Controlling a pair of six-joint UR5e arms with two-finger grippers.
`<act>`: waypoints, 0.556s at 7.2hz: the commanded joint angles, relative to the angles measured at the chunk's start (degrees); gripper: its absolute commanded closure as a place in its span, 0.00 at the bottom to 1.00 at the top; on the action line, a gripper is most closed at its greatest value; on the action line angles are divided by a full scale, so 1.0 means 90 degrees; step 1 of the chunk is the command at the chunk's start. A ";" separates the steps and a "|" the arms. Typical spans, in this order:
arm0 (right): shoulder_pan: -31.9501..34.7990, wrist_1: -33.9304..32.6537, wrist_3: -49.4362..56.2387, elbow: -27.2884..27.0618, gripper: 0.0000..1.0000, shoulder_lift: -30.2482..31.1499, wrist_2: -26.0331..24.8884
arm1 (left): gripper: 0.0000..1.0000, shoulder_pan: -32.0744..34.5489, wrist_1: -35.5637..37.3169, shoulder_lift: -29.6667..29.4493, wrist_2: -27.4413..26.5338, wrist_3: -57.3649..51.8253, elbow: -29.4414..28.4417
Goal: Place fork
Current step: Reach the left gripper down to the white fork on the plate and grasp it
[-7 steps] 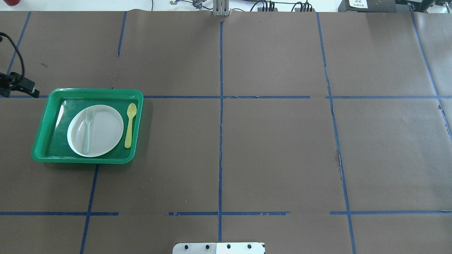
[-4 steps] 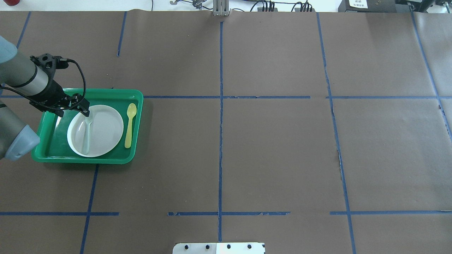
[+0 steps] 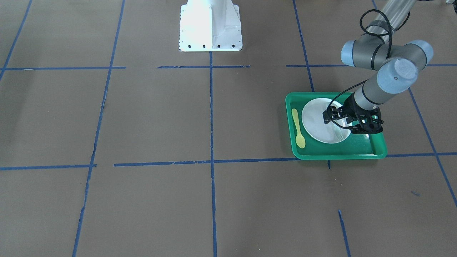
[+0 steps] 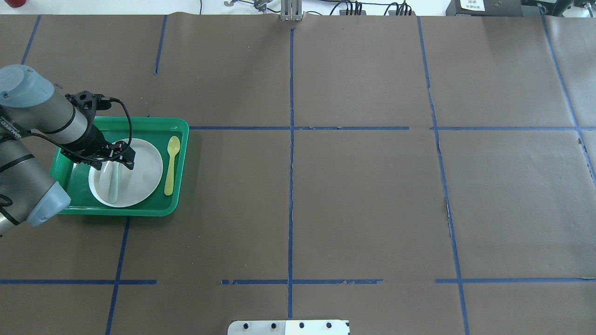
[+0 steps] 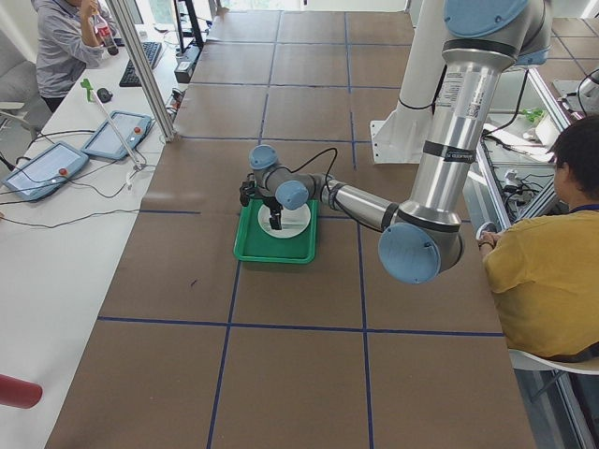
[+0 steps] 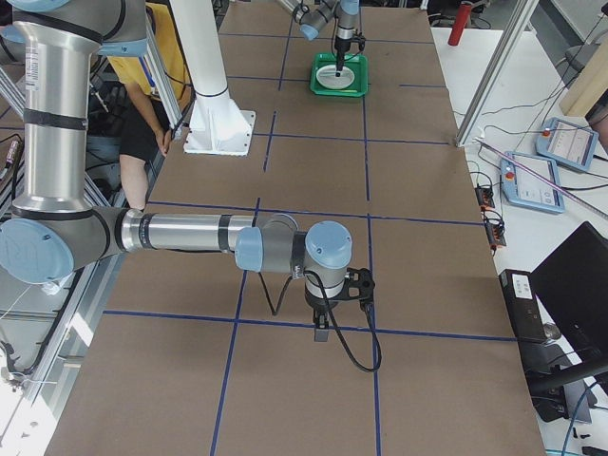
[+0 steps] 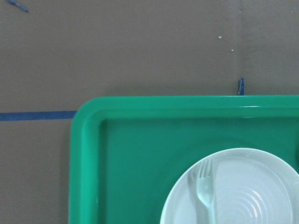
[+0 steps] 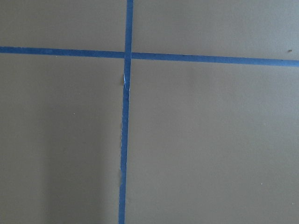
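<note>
The pale mint fork (image 4: 113, 186) lies on a white plate (image 4: 144, 170) in a green tray (image 4: 153, 122) at the table's left. Its tines show in the left wrist view (image 7: 206, 186). My left gripper (image 4: 114, 162) hangs open just above the plate, over the fork's tine end, holding nothing; it also shows in the front-facing view (image 3: 348, 125). A yellow spoon (image 4: 172, 163) lies in the tray to the right of the plate. My right gripper (image 6: 321, 334) shows only in the exterior right view, over bare table; I cannot tell if it is open or shut.
The brown paper table cover is crossed by blue tape lines (image 4: 291, 139). The robot's white base (image 3: 210, 25) stands at the table's near edge. A person in yellow (image 5: 552, 281) sits beside the table.
My left arm has come in from the left and moved over the tray; its gripper now hangs over the plate and covers the fork's tines. Fork, plate and spoon have not moved.
</note>
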State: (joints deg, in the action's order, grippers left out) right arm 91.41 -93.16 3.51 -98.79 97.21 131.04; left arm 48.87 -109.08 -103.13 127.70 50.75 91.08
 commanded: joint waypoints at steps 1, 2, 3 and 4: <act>0.0000 0.0000 -0.0009 0.0000 0.00 0.0000 0.0000 | 0.31 -0.0019 -0.0028 0.0032 0.0001 -0.0004 -0.0032; 0.0000 0.0000 0.0000 0.0000 0.00 0.0000 0.0000 | 0.34 -0.0019 -0.0028 0.0062 0.0001 -0.0024 -0.0042; 0.0000 0.0000 -0.0009 0.0000 0.00 0.0000 0.0000 | 0.38 -0.0029 -0.0028 0.0081 0.0001 -0.0043 -0.0042; 0.0000 0.0000 0.0000 0.0000 0.00 0.0000 0.0000 | 0.44 -0.0020 -0.0028 0.0082 0.0001 -0.0043 -0.0042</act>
State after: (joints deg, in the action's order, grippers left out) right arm 91.41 -93.16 3.47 -98.79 97.21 131.04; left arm 48.65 -109.33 -102.49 127.70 50.45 90.73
